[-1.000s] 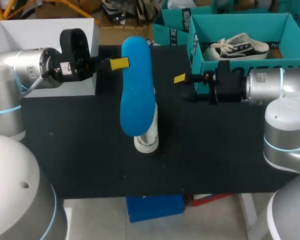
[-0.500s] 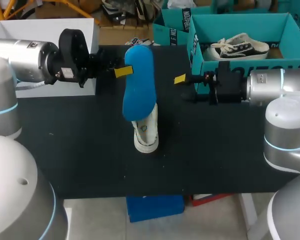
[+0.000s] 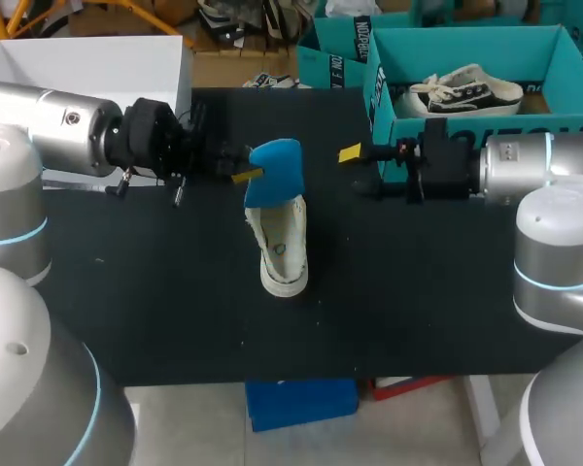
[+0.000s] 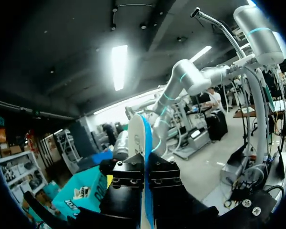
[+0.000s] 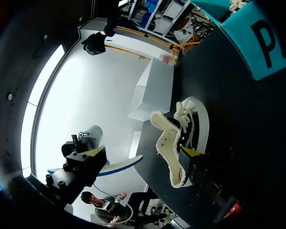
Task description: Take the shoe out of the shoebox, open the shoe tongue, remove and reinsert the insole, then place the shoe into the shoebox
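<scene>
**Insole reinsertion in hand**

Left claw (image 3: 247, 176) is shut on the insole (image 3: 275, 170), gripping its upper part from both sides. In the left wrist view the insole runs edge-on straight between the fingers, a thin white and blue strip. The blue face stands tilted above the shoe (image 3: 284, 254), which lies near the middle of the bench (image 3: 175, 291). The insole's lower end is still in the air, clear above the shoe. It is not inside yet: the right wrist view shows a gap between them.

In the right wrist view the tongue (image 5: 164, 131) is folded out and the fleecy lining is bared, so the mouth is open to receive the insole.

Right claw (image 3: 351, 152) hangs over the bench between the shoe and the shoebox (image 3: 381, 97), apart from both. Only one of its yellow tips shows in the head view, but it is open. Nothing is seen in it. A second shoe (image 3: 466, 92) lies in the shoebox.

By my reading, the shoe is out, the tongue is open and the insole is out of its seat, so the step in hand is putting it back. The next move calls for feeding the insole's lower end along the inside of the shoe towards the far end, at a shallow angle so it slides rather than buckles. The shoe is light and unheld, so it may skid or tip under the push, and the right claw could steady it. Once the insole lies flat, the shoe goes into the shoebox.
</scene>
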`<state>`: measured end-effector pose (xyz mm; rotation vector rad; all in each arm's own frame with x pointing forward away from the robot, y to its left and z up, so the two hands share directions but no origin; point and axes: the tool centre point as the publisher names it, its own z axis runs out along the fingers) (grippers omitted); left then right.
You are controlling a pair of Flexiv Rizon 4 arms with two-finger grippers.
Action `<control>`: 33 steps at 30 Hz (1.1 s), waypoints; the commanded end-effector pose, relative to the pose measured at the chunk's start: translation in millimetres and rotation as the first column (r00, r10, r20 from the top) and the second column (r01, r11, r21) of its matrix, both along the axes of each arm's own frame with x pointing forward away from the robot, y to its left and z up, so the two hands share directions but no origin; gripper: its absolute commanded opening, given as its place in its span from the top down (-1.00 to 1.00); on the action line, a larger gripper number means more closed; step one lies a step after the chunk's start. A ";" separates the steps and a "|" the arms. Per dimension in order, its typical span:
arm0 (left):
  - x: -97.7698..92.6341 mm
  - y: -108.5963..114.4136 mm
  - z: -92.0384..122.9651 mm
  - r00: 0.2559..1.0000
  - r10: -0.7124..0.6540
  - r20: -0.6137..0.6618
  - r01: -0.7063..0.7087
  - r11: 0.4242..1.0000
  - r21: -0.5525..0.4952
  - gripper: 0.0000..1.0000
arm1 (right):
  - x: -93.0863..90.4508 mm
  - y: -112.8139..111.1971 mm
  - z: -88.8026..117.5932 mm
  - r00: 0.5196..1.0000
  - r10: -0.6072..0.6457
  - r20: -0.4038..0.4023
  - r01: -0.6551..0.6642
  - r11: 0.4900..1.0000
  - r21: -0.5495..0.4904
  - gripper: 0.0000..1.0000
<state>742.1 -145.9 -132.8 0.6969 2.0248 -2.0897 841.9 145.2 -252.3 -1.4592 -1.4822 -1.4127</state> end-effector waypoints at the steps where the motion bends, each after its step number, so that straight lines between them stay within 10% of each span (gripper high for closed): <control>1: 7.6 -11.3 -15.3 0.763 -0.049 0.644 0.046 0.999 0.022 1.00 | 0.3 1.9 -1.4 1.000 -0.004 0.001 0.004 1.000 0.000 -1.00; 27: 6.7 -13.1 -16.0 0.777 -0.063 0.627 0.067 0.998 0.018 1.00 | 0.3 1.9 -1.4 1.000 -0.004 0.001 0.004 1.000 0.000 -1.00; 33: -26.9 -2.7 -40.8 0.663 -0.039 0.748 0.025 0.999 0.029 1.00 | 0.3 1.9 -1.4 1.000 -0.004 0.001 0.004 1.000 0.000 -1.00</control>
